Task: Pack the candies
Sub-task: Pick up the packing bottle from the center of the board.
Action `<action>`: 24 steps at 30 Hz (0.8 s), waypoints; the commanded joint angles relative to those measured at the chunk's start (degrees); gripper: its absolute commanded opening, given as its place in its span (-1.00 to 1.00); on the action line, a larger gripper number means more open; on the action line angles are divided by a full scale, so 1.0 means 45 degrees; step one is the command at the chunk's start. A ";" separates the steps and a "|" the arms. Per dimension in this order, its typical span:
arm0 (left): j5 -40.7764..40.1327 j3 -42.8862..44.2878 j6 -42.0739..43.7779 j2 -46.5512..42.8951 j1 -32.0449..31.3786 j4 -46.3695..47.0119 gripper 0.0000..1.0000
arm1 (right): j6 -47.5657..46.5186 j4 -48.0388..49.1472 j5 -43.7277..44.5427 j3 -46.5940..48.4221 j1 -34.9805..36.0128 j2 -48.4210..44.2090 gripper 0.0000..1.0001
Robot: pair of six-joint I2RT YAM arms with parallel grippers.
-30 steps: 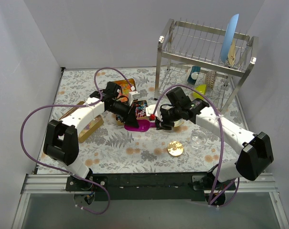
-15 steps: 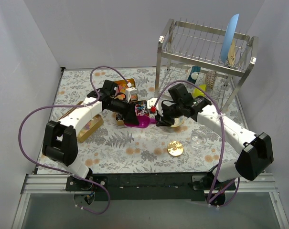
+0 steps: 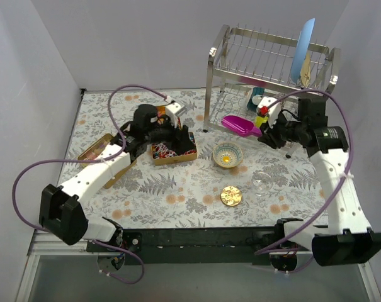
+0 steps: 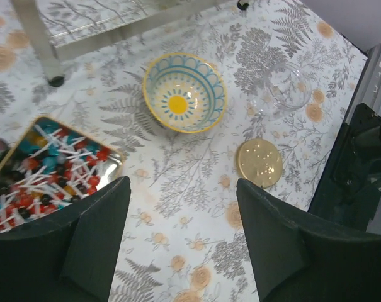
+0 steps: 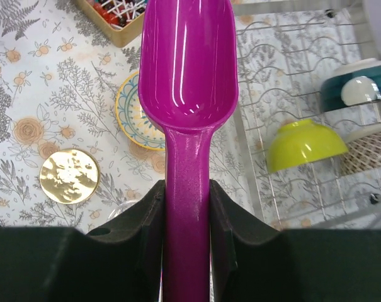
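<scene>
Overall, the worktop is covered by a pale cloth printed with grey ferns and orange flowers. Plain white walls close it in on the left, back and right, and a metal rail runs along the near edge.

A steel dish rack stands at the back right. It holds a blue plate upright on top, and a lime bowl upside down on the lower shelf beside a teal cup.

The candies lie heaped in a gold tray left of centre, mixed with thin white sticks. A patterned bowl, blue and yellow inside, sits on the cloth just right of the tray. Nearer the bases, the gold lid lies flat, apart from the bowl. A clear glass jar is to the lid's right.

The left end effector hangs above the tray's right side. Its fingers are spread wide with nothing between them, and it looks down on the bowl, lid and jar.

The right end effector is clamped on the handle of the purple scoop. It holds the scoop in the air by the rack's lower shelf, behind and to the right of the bowl. The scoop's mouth points towards the tray.
</scene>
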 commanded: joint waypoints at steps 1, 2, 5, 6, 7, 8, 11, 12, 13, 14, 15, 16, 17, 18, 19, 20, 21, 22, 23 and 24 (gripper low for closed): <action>-0.2193 0.0131 -0.1257 0.0779 -0.2263 0.0793 0.32 | 0.1652 0.0203 0.1704 0.0037 -0.0453 -0.1734 -0.97; -0.2544 0.0209 -0.1510 0.1265 -0.2635 0.0968 0.28 | 0.1985 0.0535 0.2217 -0.0140 -0.0473 -0.2068 -0.97; -0.3776 0.0735 -0.2526 0.2204 -0.4236 0.1749 0.21 | 0.3061 0.1688 0.4030 -0.0686 -0.0590 -0.3416 -0.97; -0.3971 0.0931 -0.2702 0.2961 -0.4975 0.2022 0.19 | 0.3295 0.1884 0.4406 -0.0727 -0.0610 -0.3709 -0.97; -0.4495 0.1126 -0.2994 0.3278 -0.5291 0.2179 0.18 | 0.3452 0.2079 0.5164 -0.0766 -0.0610 -0.4137 -0.97; -0.4655 0.1457 -0.3113 0.3571 -0.5546 0.2335 0.17 | 0.3724 0.2081 0.5558 -0.0863 -0.0610 -0.4296 -0.97; -0.5704 0.2412 -0.3562 0.4996 -0.6211 0.2416 0.05 | 0.3999 0.2081 0.6985 -0.1039 -0.0610 -0.4727 -0.97; -0.5924 0.2649 -0.3641 0.5657 -0.6483 0.2376 0.04 | 0.4078 0.2120 0.7413 -0.1021 -0.0610 -0.4786 -0.97; -0.6004 0.2883 -0.3680 0.6031 -0.6583 0.2357 0.03 | 0.4233 0.2101 0.7939 -0.0982 -0.0610 -0.4902 -0.97; -0.6333 0.3466 -0.3661 0.6364 -0.6719 0.2318 0.02 | 0.4525 0.2101 0.8080 -0.0865 -0.0591 -0.4942 -0.97; -0.6530 0.3723 -0.3603 0.6676 -0.7010 0.2298 0.02 | 0.4663 0.2101 0.8178 -0.0710 -0.0590 -0.5001 -0.97; -0.6725 0.4035 -0.3544 0.7356 -0.7149 0.2259 0.02 | 0.4742 0.2120 0.8121 -0.0669 -0.0590 -0.5117 -0.97; -0.6804 0.4347 -0.3525 0.7634 -0.7247 0.2201 0.01 | 0.4800 0.2101 0.8063 -0.0630 -0.0590 -0.5138 -0.97; -0.7037 0.4834 -0.3621 0.7927 -0.7364 0.2239 0.02 | 0.4859 0.2043 0.8043 -0.0611 -0.0610 -0.5138 -0.97; -0.7040 0.5071 -0.3757 0.8394 -0.7384 0.2278 0.02 | 0.4879 0.1984 0.8081 -0.0707 -0.0610 -0.5177 -0.97; -0.7040 0.5286 -0.3836 0.8630 -0.7404 0.2278 0.02 | 0.4899 0.2003 0.8120 -0.0805 -0.0610 -0.5196 -0.97; -0.7523 0.5733 -0.4011 0.8845 -0.7443 0.2298 0.03 | 0.4899 0.2022 0.8121 -0.0902 -0.0610 -0.5254 -0.97; -0.7489 0.5950 -0.4032 0.9022 -0.7443 0.2317 0.04 | 0.4860 0.2061 0.8082 -0.1077 -0.0591 -0.5332 -0.97; -0.7450 0.6165 -0.4071 0.9429 -0.7482 0.2317 0.04 | 0.4860 0.2081 0.7927 -0.1156 -0.0610 -0.5391 -0.97; -0.7411 0.6341 -0.4033 0.9588 -0.7521 0.2298 0.04 | 0.4860 0.2158 0.7848 -0.1215 -0.0610 -0.5430 -0.97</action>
